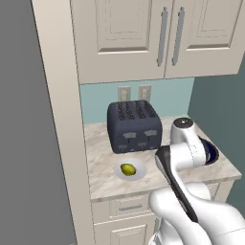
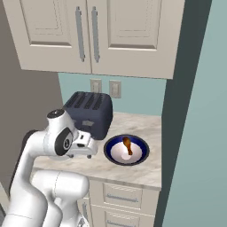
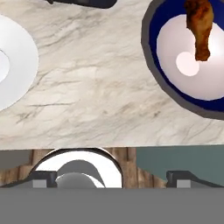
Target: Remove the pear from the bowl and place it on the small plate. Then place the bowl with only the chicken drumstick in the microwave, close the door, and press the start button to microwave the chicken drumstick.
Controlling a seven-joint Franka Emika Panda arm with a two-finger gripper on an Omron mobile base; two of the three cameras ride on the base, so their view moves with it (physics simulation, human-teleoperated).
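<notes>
Gripper: the gripper (image 3: 111,177) is seen in the hand view with its two dark fingertips (image 3: 43,178) spread as wide as they go; nothing is held between them and nothing is touched. It is held above the front edge of the counter, over the bare marble between the small plate and the bowl.

Pear: the pear (image 1: 128,169) is seen lying on the small plate (image 1: 139,172) in the left base view, near the plate's middle, yellow-green and rounded.

Small plate: it is set on the counter (image 1: 103,158) just in front of the toaster, towards the counter's front edge. In the hand view its pale rim (image 3: 22,65) is cut off at the left border.

Bowl: the bowl (image 2: 114,145), dark grey outside and blue with a white bottom inside, is placed on the counter to the right of the toaster and well apart from the small plate. In the left base view it is mostly hidden behind the arm.

Chicken drumstick: the chicken drumstick (image 2: 127,144) is seen lying inside the bowl, alone, reddish-brown, its thick end towards the rim and its thin end near the bowl's middle.

Toaster: the dark toaster (image 1: 133,125) is stood at the back of the counter under the pale wall cabinets (image 1: 143,33).

Arm: the white arm (image 2: 62,142) is bent forward over the counter's front edge.
</notes>
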